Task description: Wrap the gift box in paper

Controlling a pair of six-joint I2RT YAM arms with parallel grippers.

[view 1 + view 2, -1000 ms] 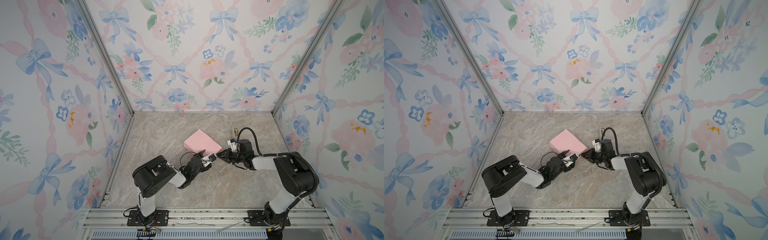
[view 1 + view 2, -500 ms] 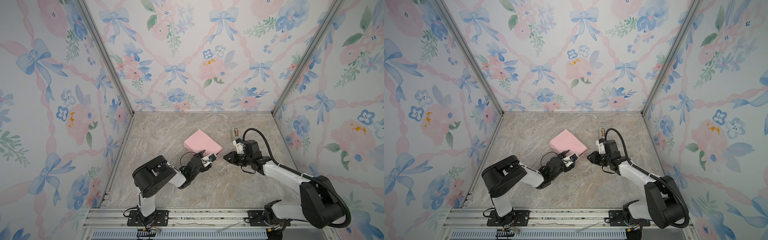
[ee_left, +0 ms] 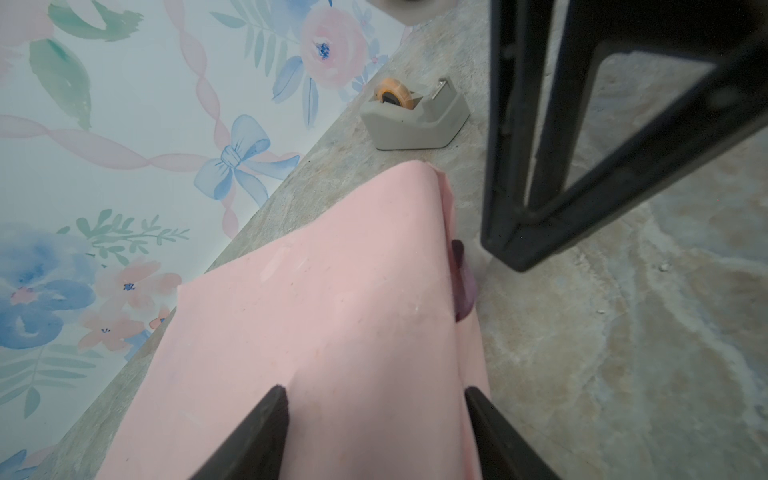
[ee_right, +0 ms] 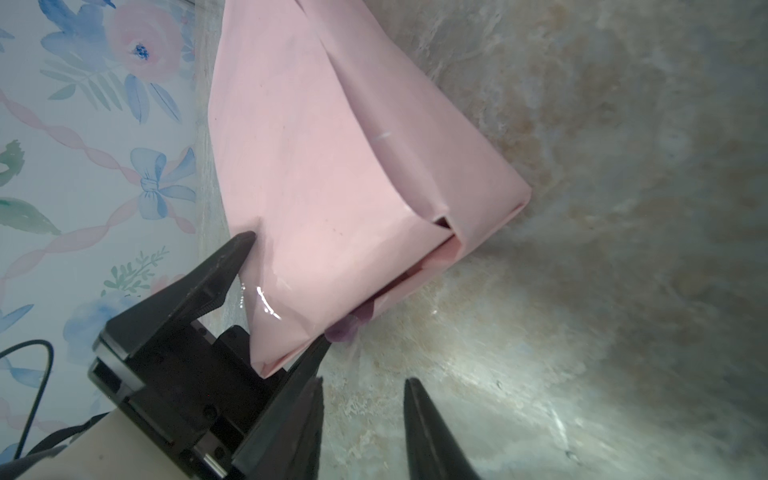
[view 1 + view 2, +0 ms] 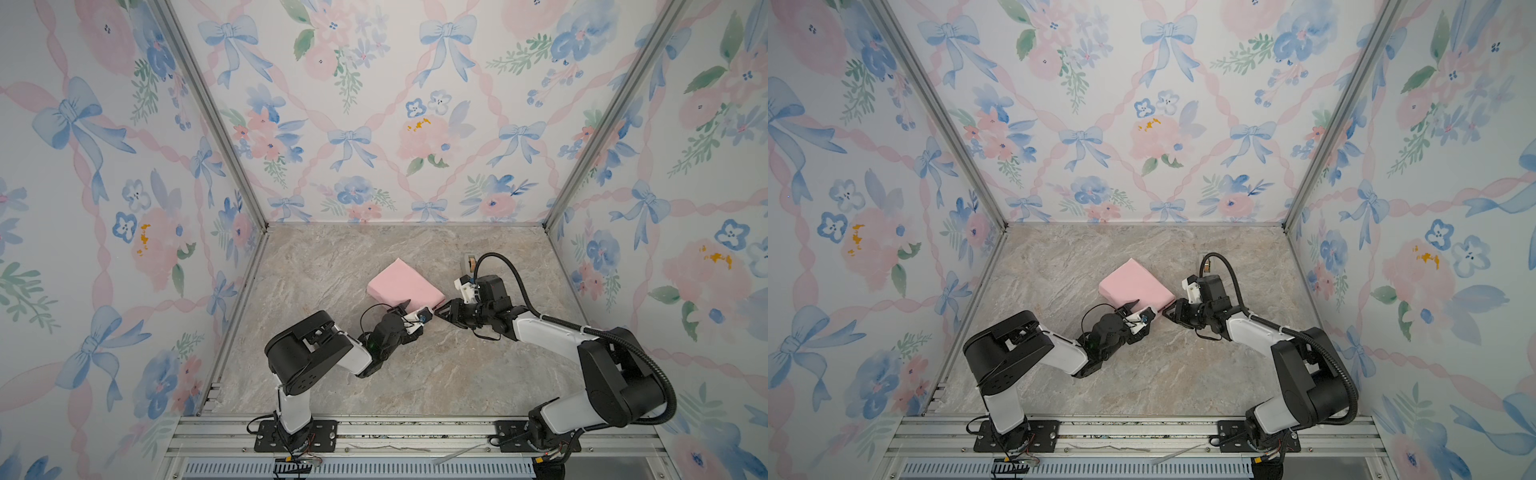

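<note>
The paper (image 5: 403,286) (image 5: 1136,282), pale pink side out, is folded into a flat parcel on the table; the gift box is hidden inside it. A bit of the lilac side (image 3: 463,291) (image 4: 345,328) pokes out at the near end. My left gripper (image 5: 415,308) (image 5: 1142,309) (image 3: 376,390) (image 4: 286,289) straddles the parcel's near corner, its fingers pressed on the paper at both sides. My right gripper (image 5: 438,311) (image 5: 1167,312) (image 4: 361,380) hovers just right of that corner, open, with bare table between its fingers (image 3: 511,232).
A beige tape dispenser (image 3: 415,120) (image 5: 469,262) stands behind the right wrist, nearer the back wall. Flowered walls close the marble table (image 5: 374,374) on three sides. A metal rail (image 5: 395,432) runs along the front.
My right gripper has drawn back to the right off the parcel's corner and its jaws have parted. The right arm's elbow has swung out. The left gripper and the parcel have stayed put.
</note>
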